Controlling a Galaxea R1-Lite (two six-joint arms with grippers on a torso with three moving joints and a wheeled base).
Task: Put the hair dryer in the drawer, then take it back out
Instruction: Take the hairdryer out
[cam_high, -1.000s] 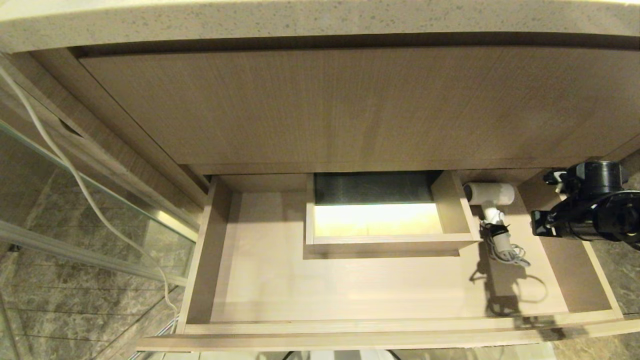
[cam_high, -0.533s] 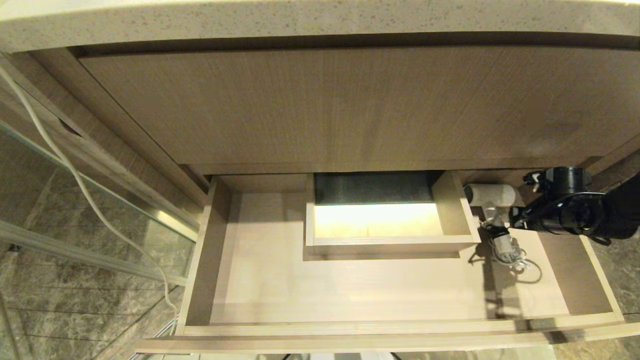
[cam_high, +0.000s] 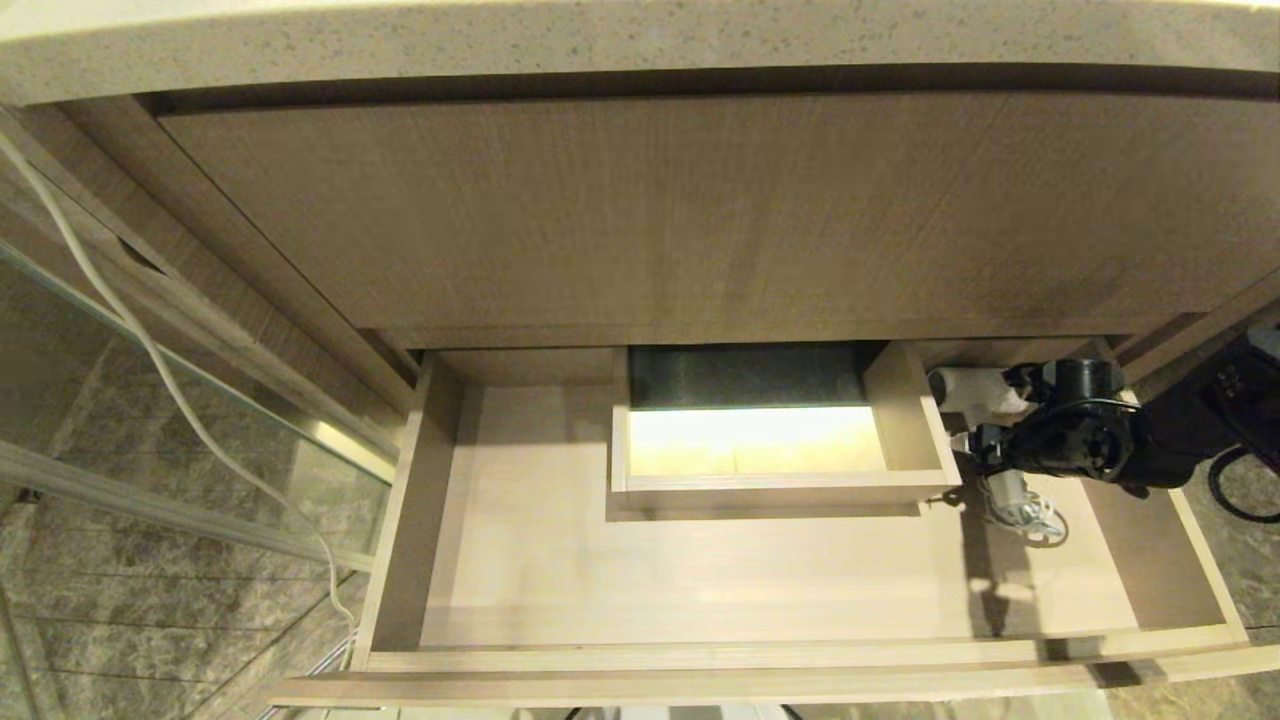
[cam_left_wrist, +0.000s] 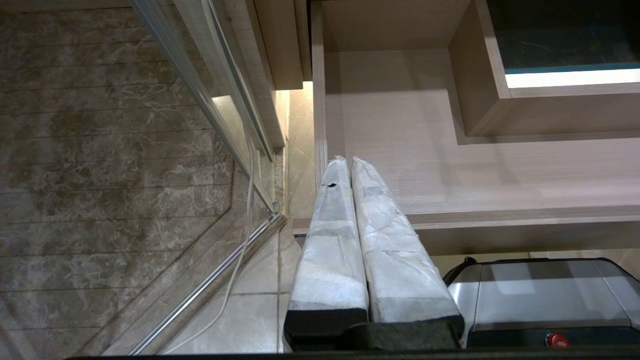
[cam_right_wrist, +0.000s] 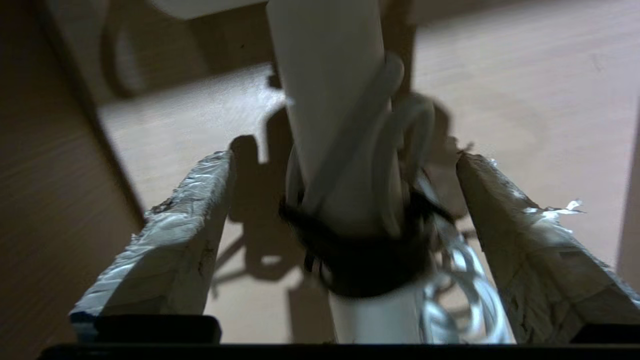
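Hair dryer (cam_high: 968, 388) lies in the drawer (cam_high: 700, 570), right end, beside the boxed cutout (cam_high: 905, 420). My right gripper (cam_right_wrist: 345, 165) has its jaws spread wide, either side of the handle and strapped cord, gripping nothing. Left gripper (cam_left_wrist: 350, 165), jaws pressed together, empty, by the drawer's left front corner.

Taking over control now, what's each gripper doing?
Left gripper: shut, empty, parked beside the drawer.
Right gripper: open, fingers straddling the hair dryer handle, not gripping.

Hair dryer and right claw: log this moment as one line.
stage: reaching to take out | hair dryer: lying in drawer, right end | right claw: open, straddling handle, not gripping | left claw: shut, parked
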